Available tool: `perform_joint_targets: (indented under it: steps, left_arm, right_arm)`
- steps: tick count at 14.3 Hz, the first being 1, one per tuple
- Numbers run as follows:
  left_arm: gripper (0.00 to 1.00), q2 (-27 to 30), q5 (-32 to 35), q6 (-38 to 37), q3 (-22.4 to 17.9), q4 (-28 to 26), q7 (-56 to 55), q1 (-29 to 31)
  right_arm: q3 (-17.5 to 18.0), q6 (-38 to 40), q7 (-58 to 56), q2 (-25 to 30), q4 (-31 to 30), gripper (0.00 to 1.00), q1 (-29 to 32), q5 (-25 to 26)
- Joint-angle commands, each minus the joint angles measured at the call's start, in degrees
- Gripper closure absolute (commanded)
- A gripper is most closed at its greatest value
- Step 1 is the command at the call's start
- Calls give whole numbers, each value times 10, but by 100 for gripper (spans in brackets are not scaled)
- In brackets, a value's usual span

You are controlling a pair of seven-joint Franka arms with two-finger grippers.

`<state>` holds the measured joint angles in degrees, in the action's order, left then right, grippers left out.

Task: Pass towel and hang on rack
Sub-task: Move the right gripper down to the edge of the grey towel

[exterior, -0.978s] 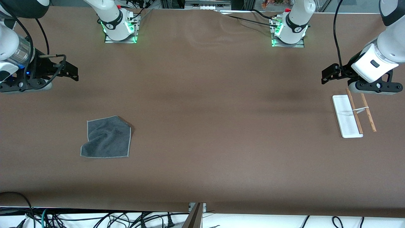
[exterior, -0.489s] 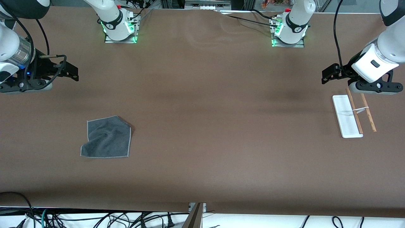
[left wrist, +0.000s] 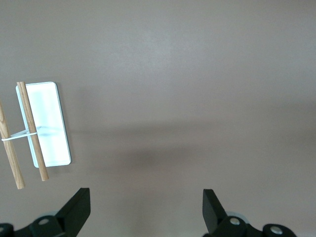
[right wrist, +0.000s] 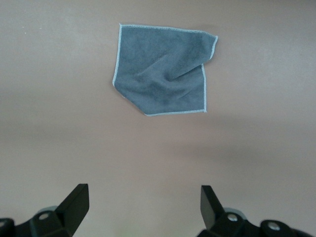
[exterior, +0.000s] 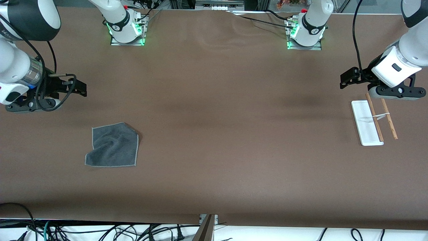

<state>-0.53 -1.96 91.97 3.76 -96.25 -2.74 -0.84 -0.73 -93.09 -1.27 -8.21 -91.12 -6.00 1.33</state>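
Note:
The dark grey towel [exterior: 113, 145] lies crumpled with one corner folded on the brown table, toward the right arm's end; the right wrist view shows the towel [right wrist: 165, 69] too. My right gripper [exterior: 80, 88] hangs open and empty over bare table, apart from the towel. In its own view the right gripper [right wrist: 143, 205] has nothing between its fingers. The rack [exterior: 366, 124], a white base with two thin wooden rods [exterior: 389, 118], stands toward the left arm's end. My left gripper [exterior: 346, 80] waits open over bare table beside the rack [left wrist: 49, 123]. The left gripper [left wrist: 145, 207] is empty.
Both arm bases [exterior: 127, 33] [exterior: 304, 36] are bolted along the table's edge farthest from the front camera. Loose cables [exterior: 100, 231] lie below the nearest table edge. A wide stretch of brown table cover [exterior: 234, 134] separates towel and rack.
My right gripper has shifted a little toward the towel, still open. The left arm, the towel and the rack have not moved.

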Motion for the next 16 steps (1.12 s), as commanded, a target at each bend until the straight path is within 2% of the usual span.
perform_joint_targets:
  steps: [1,6,9,12,16]
  left_arm:
    - [0,4,8,-5,-2,-2,3,0]
    - [0,4,8,-5,-2,-2,3,0]
    - [0,4,8,-5,-1,-2,3,0]
    - [0,4,8,-5,-2,-2,3,0]
    - [0,4,8,-5,-1,-2,2,0]
  right_arm:
    - [6,-37,-8,-22,-1,0,18,9]
    - [6,-195,-48,-145,8,0,58,5]
    - [7,-286,-90,-218,15,0,82,-13]
    - [7,-312,-100,-275,53,0,86,-28]
    - [6,-331,-142,-318,81,0,96,-65]
